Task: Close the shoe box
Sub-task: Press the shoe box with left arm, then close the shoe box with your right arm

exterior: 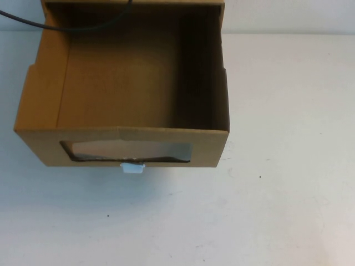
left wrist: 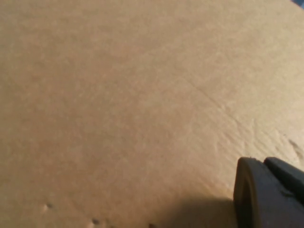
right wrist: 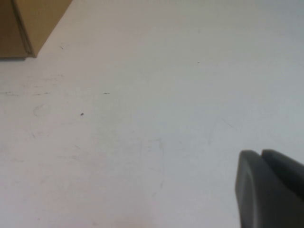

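The shoe box (exterior: 213,145) is a brown cardboard drawer, drawn out toward me, with nothing inside. Its front has a dark window (exterior: 130,151) with a small white pull tab (exterior: 133,168) below it. Neither gripper shows in the high view. In the left wrist view my left gripper (left wrist: 260,162) is shut and empty, close against a plain cardboard surface (left wrist: 118,95) that fills the view. In the right wrist view my right gripper (right wrist: 260,154) is shut and empty above the white table (right wrist: 142,118), with a corner of the box (right wrist: 28,23) some way off.
A black cable (exterior: 33,22) runs across the far left corner of the box. The white table (exterior: 288,166) lies bare to the right of the box and in front of it.
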{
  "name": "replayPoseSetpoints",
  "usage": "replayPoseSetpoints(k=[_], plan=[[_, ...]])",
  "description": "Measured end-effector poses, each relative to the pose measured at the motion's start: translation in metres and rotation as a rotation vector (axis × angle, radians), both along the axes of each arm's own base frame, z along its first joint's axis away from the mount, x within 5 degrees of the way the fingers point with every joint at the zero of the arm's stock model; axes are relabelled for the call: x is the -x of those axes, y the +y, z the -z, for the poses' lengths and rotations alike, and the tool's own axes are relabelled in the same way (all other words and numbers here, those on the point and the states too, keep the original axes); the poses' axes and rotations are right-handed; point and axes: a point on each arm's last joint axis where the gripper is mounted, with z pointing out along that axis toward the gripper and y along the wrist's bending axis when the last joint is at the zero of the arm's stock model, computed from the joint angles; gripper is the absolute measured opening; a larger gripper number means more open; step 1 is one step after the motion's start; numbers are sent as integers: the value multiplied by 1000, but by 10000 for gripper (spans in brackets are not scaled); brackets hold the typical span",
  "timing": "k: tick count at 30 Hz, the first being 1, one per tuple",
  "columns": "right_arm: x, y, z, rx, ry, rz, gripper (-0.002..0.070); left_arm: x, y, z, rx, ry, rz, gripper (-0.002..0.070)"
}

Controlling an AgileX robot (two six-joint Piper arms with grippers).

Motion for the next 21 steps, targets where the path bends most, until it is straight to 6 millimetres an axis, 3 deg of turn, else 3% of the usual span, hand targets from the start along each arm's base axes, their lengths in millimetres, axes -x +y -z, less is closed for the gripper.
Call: replayPoseSetpoints(k=[6, 12, 16, 21], plan=[[-1, 3, -6, -109, -63, -4, -13, -2, 0, 2, -4, 1, -3, -5], [-3, 4, -25, -483, -230, 27, -13, -3, 0, 3, -2, 6, -5, -5], [-3, 1, -31, -618, -287, 57, -13, -3, 0, 3, -2, 6, -5, -5], [-1, 8, -34, -693, -193, 12, -13, -3, 0, 3, 1, 8, -3, -5]])
